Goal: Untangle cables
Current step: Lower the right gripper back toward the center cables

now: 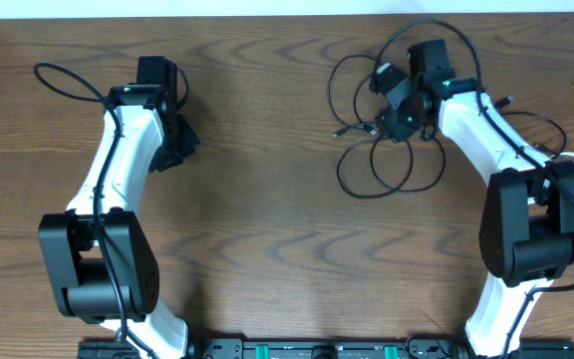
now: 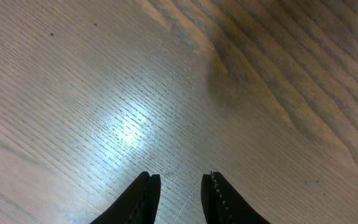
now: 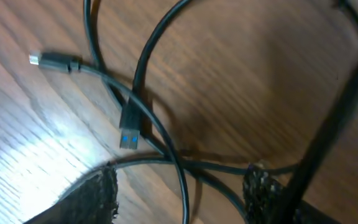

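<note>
Black thin cable (image 3: 143,62), tangled in loops at the wooden table's (image 1: 267,199) far right, lies beneath my right gripper (image 3: 179,199), jaws parted and empty; I judge I'm choosing a grasp, likely needing its blue-tipped plug (image 3: 128,127) next, while my left gripper (image 2: 182,186) hangs slightly open, empty

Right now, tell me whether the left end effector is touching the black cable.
Apart. Overhead shows the left end effector far across bare table from the black cable.

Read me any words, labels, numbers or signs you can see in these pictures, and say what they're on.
No text can be read.
The black cable and its USB plug show no marking.
The green marks on the black bar at the bottom of the overhead view are too small to read.
</note>
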